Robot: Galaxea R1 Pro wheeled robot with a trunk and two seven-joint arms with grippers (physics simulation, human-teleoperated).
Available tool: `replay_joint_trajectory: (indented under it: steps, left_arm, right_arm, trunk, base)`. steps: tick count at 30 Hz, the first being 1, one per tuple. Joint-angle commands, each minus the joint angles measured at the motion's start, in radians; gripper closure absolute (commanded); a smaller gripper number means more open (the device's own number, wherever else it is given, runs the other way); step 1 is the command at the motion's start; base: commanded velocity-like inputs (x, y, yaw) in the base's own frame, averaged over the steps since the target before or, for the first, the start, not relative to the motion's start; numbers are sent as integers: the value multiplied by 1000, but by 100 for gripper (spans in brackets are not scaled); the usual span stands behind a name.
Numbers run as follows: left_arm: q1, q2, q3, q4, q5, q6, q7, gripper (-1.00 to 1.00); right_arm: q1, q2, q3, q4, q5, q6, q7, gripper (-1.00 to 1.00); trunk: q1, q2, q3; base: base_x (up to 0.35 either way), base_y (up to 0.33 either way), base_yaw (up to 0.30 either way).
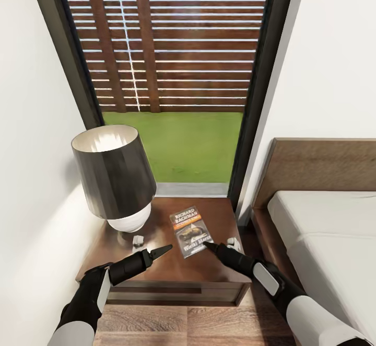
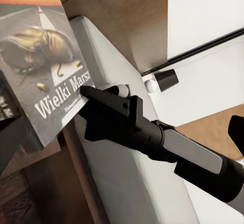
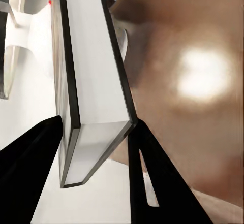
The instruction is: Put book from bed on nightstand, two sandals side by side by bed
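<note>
Dark paperback book (image 1: 190, 230), tilted above glossy nightstand (image 1: 209, 270)

Book (image 3: 94, 82) edge between tool (image 3: 96, 155) fingers

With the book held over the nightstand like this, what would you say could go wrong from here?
1. The right pincer grips only a corner of the book, which looks tilted; opened now, it may land askew or slide.
2. The book is near the middle of the nightstand, so only a long slide could carry it off.
3. The lamp stands close beside the left pincer; a wide swing might knock it.
</note>
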Motion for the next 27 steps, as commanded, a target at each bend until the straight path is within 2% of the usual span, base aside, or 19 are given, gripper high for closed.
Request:
replay_joint_trajectory:
  steps: [1,4,7,14,27]
  left_arm:
    - [-1,-1,5,-1,-8,11,-7,-100]
    - [-1,-2,5,-1,-8,11,-8,-100]
    - [-1,-2,5,11,-8,11,-7,-100]
    - [-1,-1,4,26,-8,11,-6,-100]
    - [-1,-1,5,27,-8,10,-5,-100]
  right_arm:
    - [-1,-1,6,-3,-37,14,-8,100]
    - [-1,-1,6,-6,-99,23,-33,100]
    - [-1,-1,6,-6,-127,26,-44,100]
    - [-1,-2,6,-3,-134,25,-48,100]
    - [-1,1,7,-3,-134,25,-50,100]
  trunk:
    - [0,0,-1]
    - [0,0,-1]
    - [0,0,-1]
    - [0,0,-1]
    - [50,-91,-42]
  base:
    - [0,0,0]
    - [0,0,0]
    - [0,0,0]
    - [0,0,0]
    - [0,0,0]
